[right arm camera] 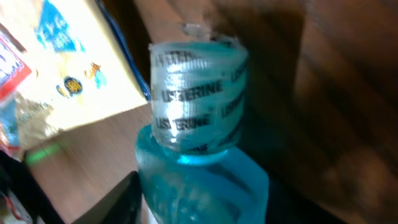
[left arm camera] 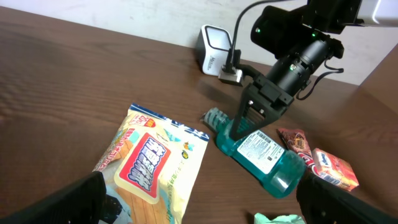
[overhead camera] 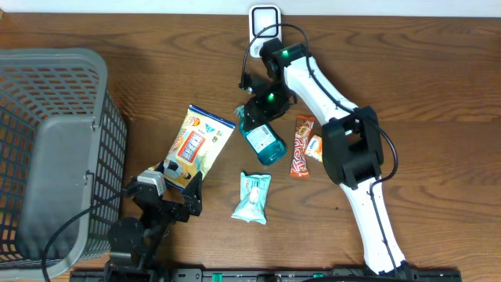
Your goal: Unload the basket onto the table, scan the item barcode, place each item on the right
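A teal mouthwash bottle (overhead camera: 264, 143) (left arm camera: 264, 158) (right arm camera: 199, 180) lies on the wooden table, its wrapped cap pointing toward the back left. My right gripper (overhead camera: 256, 124) (left arm camera: 249, 127) (right arm camera: 199, 211) reaches down over the bottle's shoulder, a finger pressed against each side, shut on it. The white scanner (overhead camera: 264, 19) (left arm camera: 211, 50) stands at the table's back edge, behind the right arm. My left gripper (overhead camera: 174, 188) (left arm camera: 199, 205) stands open near the front, above the lower end of a yellow snack bag (overhead camera: 200, 145) (left arm camera: 152, 165), holding nothing.
A grey mesh basket (overhead camera: 47, 157) fills the left side. Two candy bars (overhead camera: 303, 145) (left arm camera: 333, 168) lie right of the bottle. A pale green packet (overhead camera: 252, 197) (left arm camera: 280, 219) lies in front of it. The snack bag (right arm camera: 56, 68) lies close to the bottle's cap.
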`<state>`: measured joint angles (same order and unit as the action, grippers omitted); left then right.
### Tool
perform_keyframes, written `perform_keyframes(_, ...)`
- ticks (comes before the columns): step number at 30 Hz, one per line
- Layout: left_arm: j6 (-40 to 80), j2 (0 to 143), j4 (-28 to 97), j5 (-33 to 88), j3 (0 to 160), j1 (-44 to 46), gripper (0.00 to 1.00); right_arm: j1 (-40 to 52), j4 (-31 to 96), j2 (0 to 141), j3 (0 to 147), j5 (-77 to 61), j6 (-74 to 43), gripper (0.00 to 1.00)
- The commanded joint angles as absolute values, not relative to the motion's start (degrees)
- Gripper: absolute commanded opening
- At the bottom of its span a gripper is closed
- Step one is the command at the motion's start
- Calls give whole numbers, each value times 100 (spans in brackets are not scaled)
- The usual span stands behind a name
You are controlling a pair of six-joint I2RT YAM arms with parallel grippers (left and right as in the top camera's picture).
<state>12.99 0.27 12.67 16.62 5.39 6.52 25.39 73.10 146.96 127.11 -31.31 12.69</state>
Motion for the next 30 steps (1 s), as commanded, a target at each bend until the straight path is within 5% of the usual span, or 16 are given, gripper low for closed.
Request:
perform_keyframes(1, 1184, 23, 1411, 1754, 454, 633, 98, 2593, 7314, 15257, 12564, -1907, 1308, 36)
perform_keyframes(17, 1184, 23, 1411, 1754, 454, 633, 98, 3299, 8608, 15257, 13904, 1192, -370, 15)
perform_keyframes(26, 1184, 23, 1411, 1754, 454, 633, 98, 3933, 8517, 15270, 13826, 1616, -670, 35)
perform_keyframes(30, 1184, 23, 1411, 1754, 454, 633, 98, 3979, 8291, 15270, 13504, 1542, -812, 37)
